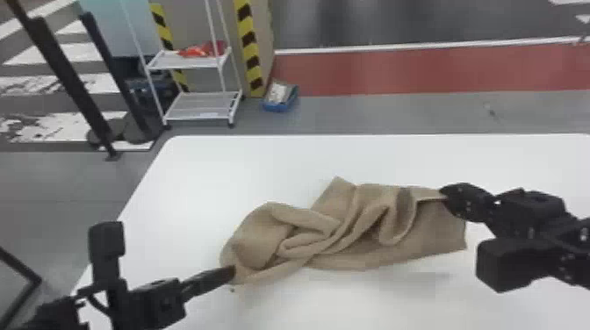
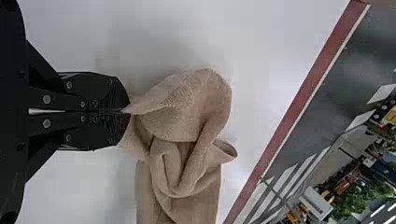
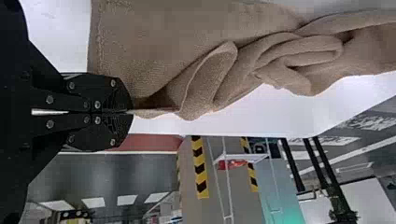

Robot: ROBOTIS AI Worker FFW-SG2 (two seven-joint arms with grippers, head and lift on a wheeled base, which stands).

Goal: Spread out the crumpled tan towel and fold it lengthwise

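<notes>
The left claw [image 2: 127,111] and the right claw [image 3: 131,112] are each clenched on a thin bit of the tan towel [image 1: 373,259], which may slip out under strong pulling, because twisted folds [image 1: 307,243] between them, inward from the bench's [image 1: 246,147] far edge, block the spreading, while a white rack [image 1: 199,105] stands beyond its far-left corner.

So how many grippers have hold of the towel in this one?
2. The left gripper pinches the towel at its near left end; the right gripper pinches its far edge, toward the right end.
</notes>
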